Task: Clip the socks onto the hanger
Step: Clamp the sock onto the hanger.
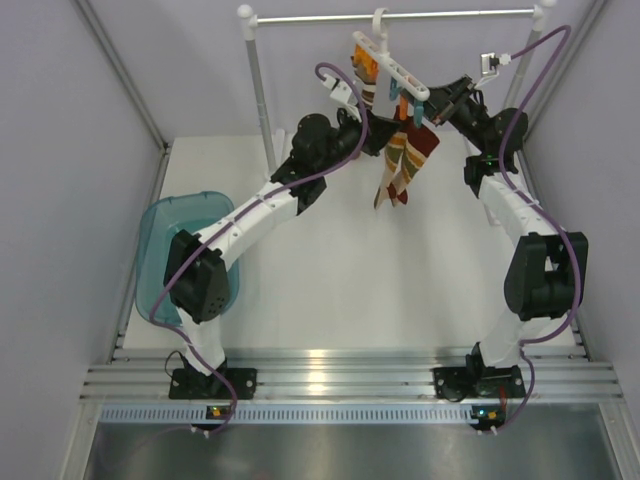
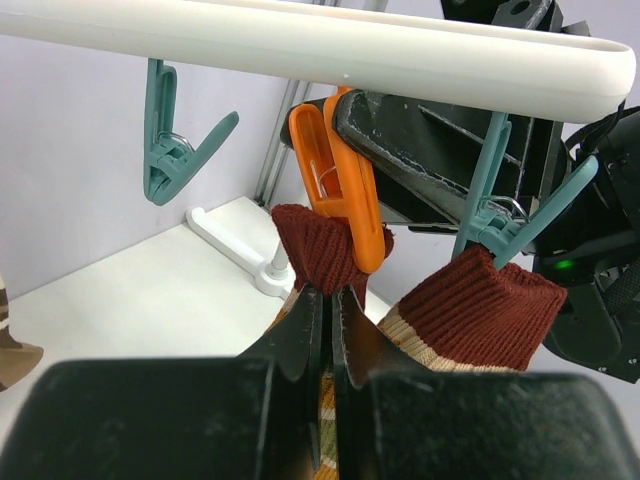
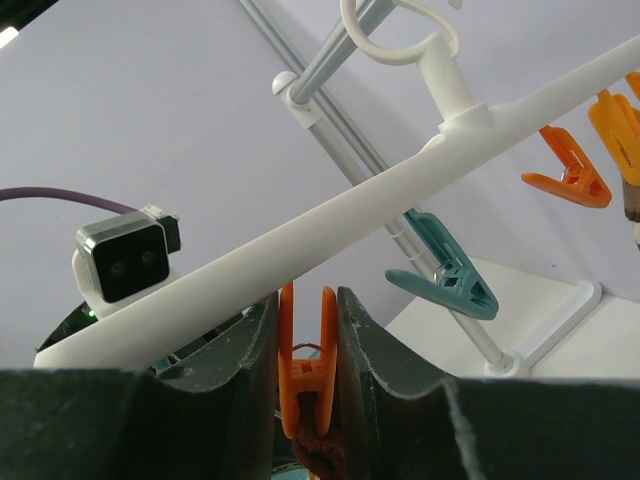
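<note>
A white table (image 1: 340, 290) fills the floor of a booth with plain pale lilac walls, and ribbed metal rails (image 1: 340, 380) run along its near edge where both arms are bolted. A see-through teal bin (image 1: 165, 230) sits at the left edge, partly under the left arm. At the back a metal rail (image 1: 400, 16) spans two white posts, and one post's foot (image 2: 235, 245) rests on the table behind the work. The hanger (image 1: 390, 68) hooks over this rail and hangs tilted, its near end lower. The socks (image 1: 405, 160), tan with maroon cuffs, dangle from it above the middle of the table, between the two claws. The left claw (image 2: 328, 292) is pressed together on one sock just below its maroon cuff, holding that cuff up against the tip of an orange clip (image 2: 340, 180). The right claw (image 3: 307, 300) pinches that orange clip by its handles, with one finger on each side. Its black body crowds the space right behind the clip and blocks the view past it. Beside it a teal clip (image 2: 500, 235) grips the other sock's cuff. Another teal clip (image 2: 175, 150) hangs free farther along the bar.
</note>
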`<move>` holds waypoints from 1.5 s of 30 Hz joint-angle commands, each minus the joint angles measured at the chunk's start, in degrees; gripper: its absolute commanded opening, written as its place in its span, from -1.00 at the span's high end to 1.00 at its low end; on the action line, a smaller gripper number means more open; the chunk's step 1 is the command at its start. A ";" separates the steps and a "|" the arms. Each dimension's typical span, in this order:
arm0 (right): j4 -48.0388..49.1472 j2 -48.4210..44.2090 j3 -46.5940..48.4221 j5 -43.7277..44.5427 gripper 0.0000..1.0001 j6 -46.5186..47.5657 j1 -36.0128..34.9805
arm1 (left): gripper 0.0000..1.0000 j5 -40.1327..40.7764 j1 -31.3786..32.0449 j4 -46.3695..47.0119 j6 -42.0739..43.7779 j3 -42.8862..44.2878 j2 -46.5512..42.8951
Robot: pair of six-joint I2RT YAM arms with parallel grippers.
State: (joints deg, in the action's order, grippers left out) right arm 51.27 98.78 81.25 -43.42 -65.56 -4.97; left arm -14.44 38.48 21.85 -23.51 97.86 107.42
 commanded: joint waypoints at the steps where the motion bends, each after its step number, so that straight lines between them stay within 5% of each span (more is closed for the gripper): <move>1: 1.82 -0.26 0.31 -1.40 1.00 1.14 0.05 | 1.00 -1.47 -0.07 5.49 -1.45 3.74 -0.45; 4: 2.87 0.27 0.92 -2.28 1.00 0.52 0.14 | 1.00 -1.30 -0.07 5.58 -1.37 4.00 -0.37; 13: 4.98 0.80 1.63 -3.69 0.40 -0.89 0.14 | 1.00 -1.03 -0.07 5.66 -1.19 4.44 0.16; 28: 3.75 1.06 1.45 -4.22 -0.02 -1.24 1.37 | 1.00 -0.68 0.02 5.40 -0.57 5.23 1.92; 30: 3.41 0.97 1.36 -4.22 -0.09 -1.24 1.72 | 0.86 -0.16 -0.07 5.40 -0.66 5.23 1.92; 34: 2.26 0.71 1.10 -4.31 -0.19 -0.80 2.95 | 0.25 0.29 -0.24 5.14 -0.40 4.09 1.83; 45: -6.17 -2.27 -0.74 -4.39 -0.48 6.40 10.68 | -0.28 1.34 -2.88 2.42 2.59 -4.87 -4.48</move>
State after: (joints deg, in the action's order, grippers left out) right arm 47.88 99.90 80.93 -47.70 -63.31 3.75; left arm -13.91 37.12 23.05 -22.37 95.11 108.09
